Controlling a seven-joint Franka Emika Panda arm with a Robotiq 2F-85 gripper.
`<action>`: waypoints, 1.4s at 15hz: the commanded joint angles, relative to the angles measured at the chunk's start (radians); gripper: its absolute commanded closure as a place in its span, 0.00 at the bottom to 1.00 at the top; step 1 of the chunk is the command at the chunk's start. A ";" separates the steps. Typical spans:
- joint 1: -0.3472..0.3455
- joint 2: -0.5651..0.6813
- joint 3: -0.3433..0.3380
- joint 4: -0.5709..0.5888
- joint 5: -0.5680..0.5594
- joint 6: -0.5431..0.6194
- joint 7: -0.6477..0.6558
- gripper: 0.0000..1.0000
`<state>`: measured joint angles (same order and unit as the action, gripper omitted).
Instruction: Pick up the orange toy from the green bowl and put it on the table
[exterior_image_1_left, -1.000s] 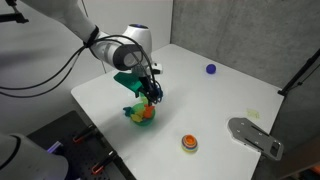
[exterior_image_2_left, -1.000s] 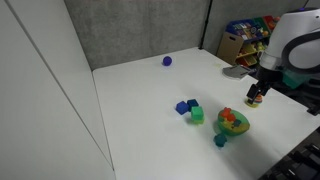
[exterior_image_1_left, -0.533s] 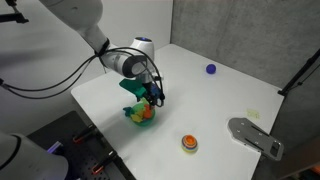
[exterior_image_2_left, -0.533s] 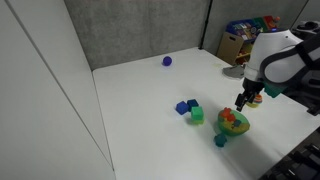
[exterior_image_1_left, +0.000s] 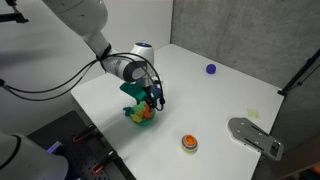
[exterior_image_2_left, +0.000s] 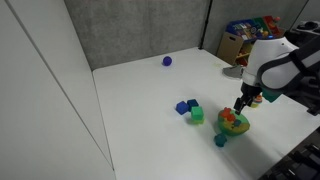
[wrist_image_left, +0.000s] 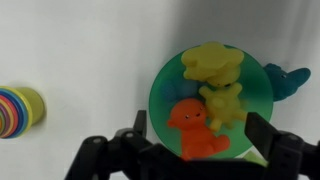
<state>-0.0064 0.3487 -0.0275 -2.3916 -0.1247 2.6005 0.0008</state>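
Note:
The green bowl (wrist_image_left: 165, 92) lies right under my gripper on the white table (wrist_image_left: 90, 50). In it sit the orange toy (wrist_image_left: 195, 130) and two yellow toys (wrist_image_left: 213, 60). My gripper (wrist_image_left: 198, 135) is open, its fingers on either side of the orange toy, just above the bowl. In both exterior views the gripper (exterior_image_1_left: 152, 99) (exterior_image_2_left: 241, 104) hovers over the bowl (exterior_image_1_left: 138, 115) (exterior_image_2_left: 233, 123), and the orange toy (exterior_image_1_left: 147, 113) (exterior_image_2_left: 231, 118) shows as a small orange spot in it.
A stack of nested cups in many colours lies on the table. A teal object (wrist_image_left: 288, 78) lies beside the bowl. Blue and green blocks (exterior_image_2_left: 190, 109) and a blue ball (exterior_image_2_left: 167, 61) also lie on the table. A grey plate (exterior_image_1_left: 255, 135) sits at the table's edge.
The gripper has come lower toward the toys.

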 joint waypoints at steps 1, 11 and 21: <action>0.005 0.073 0.006 0.029 -0.002 0.065 -0.030 0.00; 0.051 0.179 -0.021 0.027 -0.063 0.250 -0.066 0.00; 0.075 0.241 -0.062 0.032 -0.096 0.360 -0.095 0.27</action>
<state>0.0634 0.5672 -0.0786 -2.3793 -0.2078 2.9442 -0.0751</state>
